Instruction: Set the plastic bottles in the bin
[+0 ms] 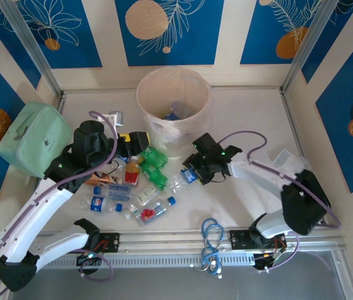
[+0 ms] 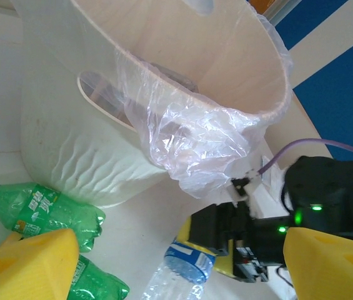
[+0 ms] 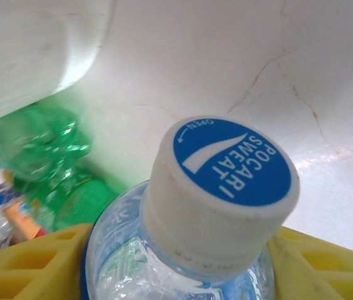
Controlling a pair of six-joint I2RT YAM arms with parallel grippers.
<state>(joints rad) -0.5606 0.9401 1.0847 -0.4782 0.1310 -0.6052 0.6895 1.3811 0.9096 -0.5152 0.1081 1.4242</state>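
right gripper (image 1: 193, 174) closing around blue-capped bottle (image 3: 192, 219); left gripper (image 2: 176, 265) wide open

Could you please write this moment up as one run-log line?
left gripper: jaws open, near bin | right gripper: jaws closing on Pocari Sweat bottle, beside green bottles

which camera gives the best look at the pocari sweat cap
Right wrist: the cap is close up, lettering readable, within the right gripper. Top external shows its bottle tiny; left wrist, its clear blue-labelled body.
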